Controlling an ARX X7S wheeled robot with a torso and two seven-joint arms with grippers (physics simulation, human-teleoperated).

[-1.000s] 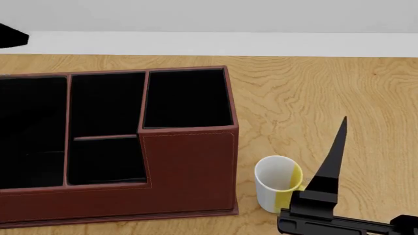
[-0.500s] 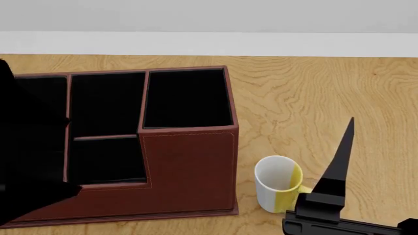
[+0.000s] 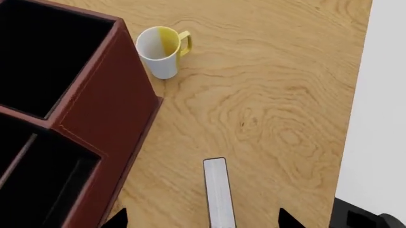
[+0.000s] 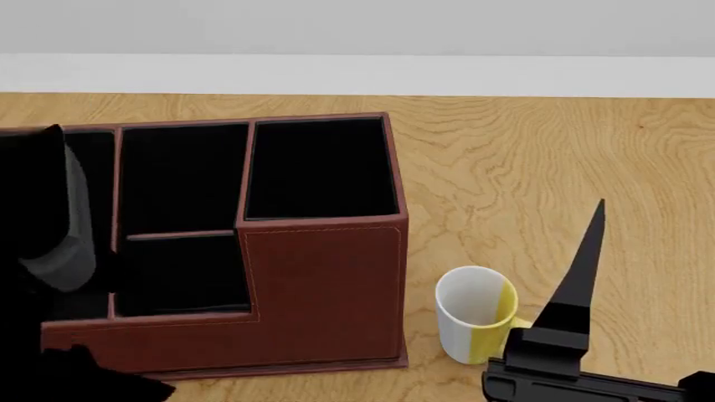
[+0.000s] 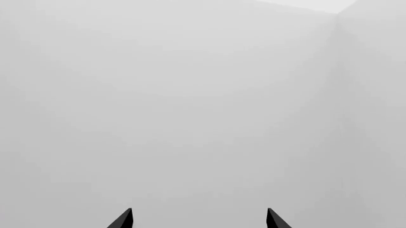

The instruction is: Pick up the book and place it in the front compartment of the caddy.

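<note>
Left fingers (image 3: 199, 219) were spread around the book (image 3: 219, 192), caddy (image 3: 104, 102) beside; right fingers (image 5: 199, 219) spread too.

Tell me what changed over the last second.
The left gripper swung in from the far left corner, moving empty over the left end of the dark red leather-look caddy. The caddy, the white-and-yellow mug and the right gripper barely moved.

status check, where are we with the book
Left gripper at left end of caddy, book between its fingers, not gripped. Right gripper open, beside mug. Front compartment empty, unobstructed.
</note>
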